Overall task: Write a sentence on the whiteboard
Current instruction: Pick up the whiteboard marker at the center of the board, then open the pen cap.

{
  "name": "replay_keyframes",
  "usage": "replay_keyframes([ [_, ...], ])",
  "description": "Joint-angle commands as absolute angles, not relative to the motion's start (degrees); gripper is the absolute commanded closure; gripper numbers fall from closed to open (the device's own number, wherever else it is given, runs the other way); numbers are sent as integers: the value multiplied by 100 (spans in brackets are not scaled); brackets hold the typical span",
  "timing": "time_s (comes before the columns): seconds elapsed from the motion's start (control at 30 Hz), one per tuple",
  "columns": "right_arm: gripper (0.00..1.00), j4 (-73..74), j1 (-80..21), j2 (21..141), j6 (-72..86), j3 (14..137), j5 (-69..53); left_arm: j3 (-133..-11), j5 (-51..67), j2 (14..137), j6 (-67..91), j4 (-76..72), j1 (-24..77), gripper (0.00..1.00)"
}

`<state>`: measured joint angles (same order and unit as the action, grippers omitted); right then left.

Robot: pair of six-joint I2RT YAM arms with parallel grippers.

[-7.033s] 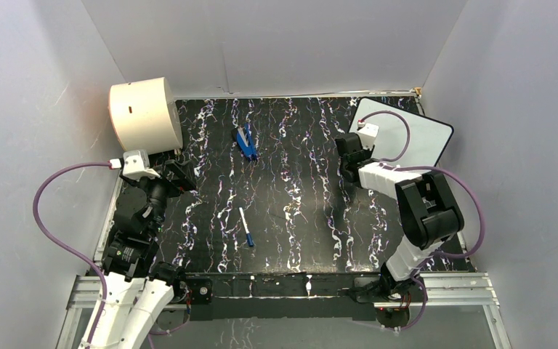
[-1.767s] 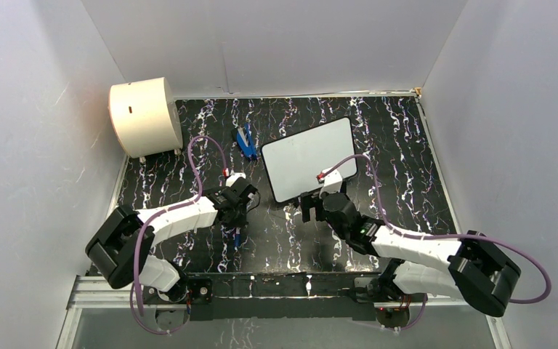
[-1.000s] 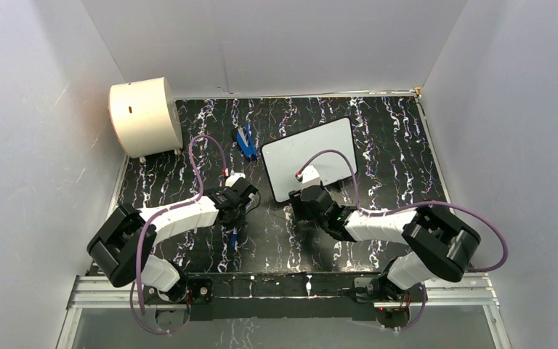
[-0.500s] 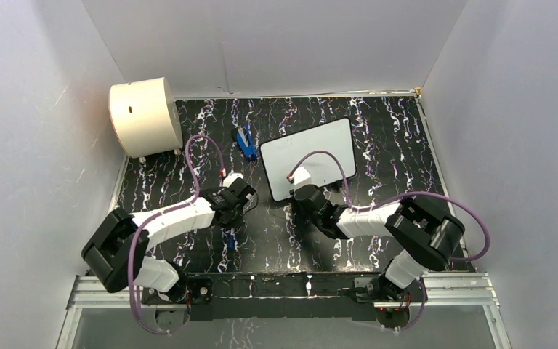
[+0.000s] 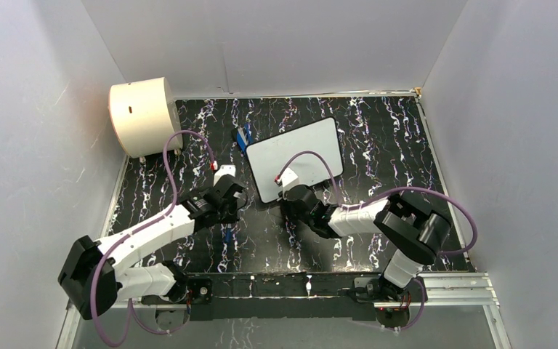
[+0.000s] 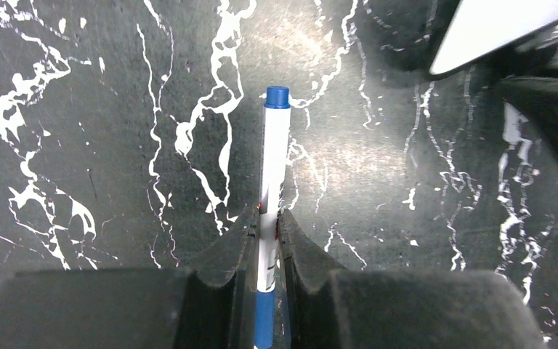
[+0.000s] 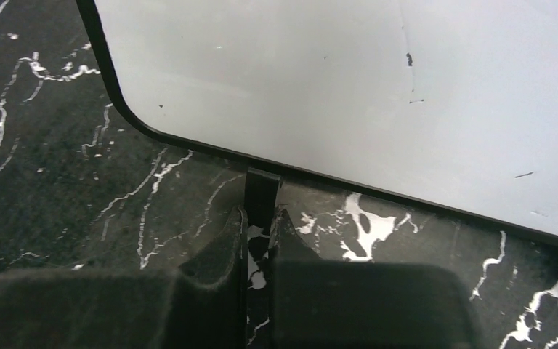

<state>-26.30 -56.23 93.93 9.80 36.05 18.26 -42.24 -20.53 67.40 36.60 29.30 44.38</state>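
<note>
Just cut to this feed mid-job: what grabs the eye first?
The blank whiteboard lies mid-table, the right gripper shut on a black tab at its near edge. Just left of it, the left gripper pinches a blue-capped marker pen.

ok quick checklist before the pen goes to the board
1. Pen gripped: ok. The left gripper is shut on its barrel.
2. Pen cap off: cannot tell. Blue shows at both ends.
3. Board steadied: ok. The right gripper is shut on the black tab at its near edge.
4. Board blank: ok. No lettering, only a few small specks.
5. Board clear of the blue object at its far left corner: cannot tell. They sit very close in the top view.
</note>
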Motion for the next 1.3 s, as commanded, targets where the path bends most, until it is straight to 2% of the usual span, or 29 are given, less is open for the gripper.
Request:
replay_keyframes([
  [0.0, 85, -2891, -5777, 9457, 926, 3910, 1490, -4536, -1910, 6323, 3257, 2991, 4456, 100],
  [0.17, 61, -2561, -5792, 8957, 1167, 3885, 1458, -4625, -1562, 6023, 2734, 2816, 4457, 100],
  [0.47, 43, -1618, -5776, 7365, 1644, 3803, 1065, -4822, -505, 5871, 1442, 2510, 4456, 100],
  [0.93, 26, -938, -4902, 5741, 2437, 3844, -961, -5242, 523, 6114, -217, 2259, 4473, 100],
  [1.27, 25, -1077, -4136, 5966, 3229, 4280, -2736, -5427, 1257, 6116, -1291, 2017, 4525, 100],
])
